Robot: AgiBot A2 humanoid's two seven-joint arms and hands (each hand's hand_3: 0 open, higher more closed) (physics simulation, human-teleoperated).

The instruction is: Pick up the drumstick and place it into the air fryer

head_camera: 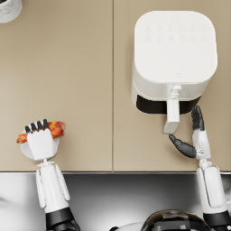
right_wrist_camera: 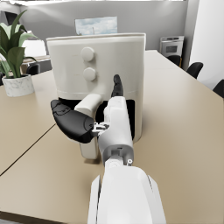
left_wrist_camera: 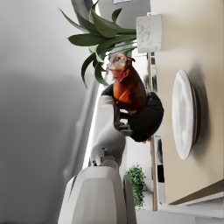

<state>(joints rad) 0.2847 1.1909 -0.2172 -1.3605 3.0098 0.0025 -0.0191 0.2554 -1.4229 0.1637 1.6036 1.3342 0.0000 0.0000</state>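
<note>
- Left hand wrapped around the drumstick, fingers curled over the meat and the ends poking out either side; lifted clear above the white plate at the near left of the table, so already picked up and ready to carry.
- Seen from the left wrist, drumstick cradled in the dark palm, plate apart from it and bare, which fits a lift rather than a rest.
- Right hand spread and holding nothing, thumb on one side of the air fryer handle and fingers on the other, just beside it; probably poised to close on the handle and draw the basket out, though actual contact hard to judge.
- From the right wrist, right hand flanking the handle, fingers pointing up the front of the air fryer.
- Air fryer at the far right, well apart from the drumstick; basket looks shut, so opening likely needed before any placing.
- Marble plant pot at the far left corner, out of the carrying path.
</note>
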